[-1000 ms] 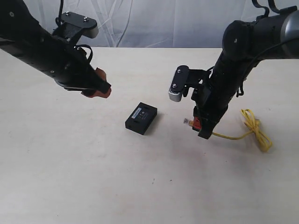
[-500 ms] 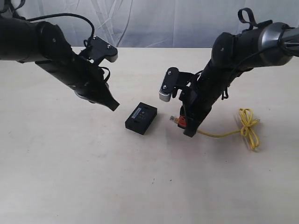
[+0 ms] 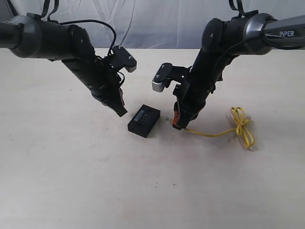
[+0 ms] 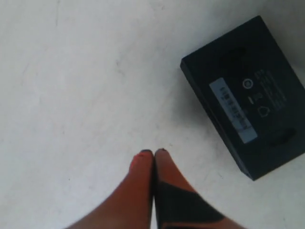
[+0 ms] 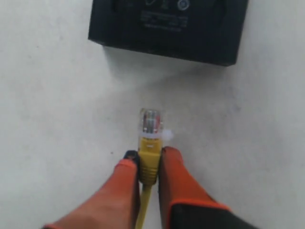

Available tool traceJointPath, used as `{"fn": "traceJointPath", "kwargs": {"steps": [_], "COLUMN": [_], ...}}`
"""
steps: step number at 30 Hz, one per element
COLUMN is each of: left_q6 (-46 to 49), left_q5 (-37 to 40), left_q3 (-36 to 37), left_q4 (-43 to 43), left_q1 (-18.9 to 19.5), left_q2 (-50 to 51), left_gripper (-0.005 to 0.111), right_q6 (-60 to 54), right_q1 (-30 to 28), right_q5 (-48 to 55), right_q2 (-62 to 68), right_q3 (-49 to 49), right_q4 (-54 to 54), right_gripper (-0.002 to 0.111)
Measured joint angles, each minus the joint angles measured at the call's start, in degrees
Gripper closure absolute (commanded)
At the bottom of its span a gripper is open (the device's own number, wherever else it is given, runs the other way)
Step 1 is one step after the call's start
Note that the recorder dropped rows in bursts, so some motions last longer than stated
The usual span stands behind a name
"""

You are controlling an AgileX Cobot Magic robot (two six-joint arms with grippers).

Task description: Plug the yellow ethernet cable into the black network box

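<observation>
- In the centre of the exterior view, the black network box (image 3: pixel 144 120) lies flat on the table (image 3: pixel 71 181), label side up, with nothing plugged into it.
- Just right of the box, the right gripper (image 3: pixel 175 120) is clamped on the yellow ethernet cable (image 5: pixel 148 164) directly behind its clear plug (image 5: pixel 151 121). The plug juts past the fingertips and points at the box's side wall.
- The right wrist view shows plug and box near each other but apart, with bare table between them. Whether a port sits on that face cannot be told.
- The rest of the cable trails across the table to a tied looped bundle (image 3: pixel 242 126) at the right-centre of the frame.
- Just upper left of the box, the left gripper (image 3: pixel 121 112) is pinched closed on nothing, its tip close to the box but not touching it.
- Judged from this, the cable is picked up and brought close. Lining the plug up with a port and pushing it home are left, and the box may need bracing.
</observation>
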Motion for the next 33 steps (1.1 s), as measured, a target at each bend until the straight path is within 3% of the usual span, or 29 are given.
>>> {"fn": "traceJointPath", "kwargs": {"steps": [9,16,21,33], "left_q6": [14.6,-1.7,-3.8,-5.4], "left_q5": [1.0,-2.7,2.2,5.0], "left_q3": [-1.2,-1.4,-4.6,-6.2], "left_q4": [-1.0,-2.9,-2.9,-6.9], "left_q1": [0.0,0.6,0.7,0.7], "left_q2": [1.3,2.0,6.6,7.6], "left_gripper": [0.107,0.107,0.107,0.107], "right_q6": [5.7,6.1,3.4,8.5], "right_q1": [0.4,0.4,2.0,4.8], "right_q5": [1.7,0.9,-0.7,-2.6], "right_q2": [1.3,2.1,2.1,3.1], "right_q3": [-2.0,-2.0,-2.0,-2.1], "right_q4": [-0.2,-1.1,-3.5,-4.7], "right_gripper": [0.109,0.109,0.109,0.109]}}
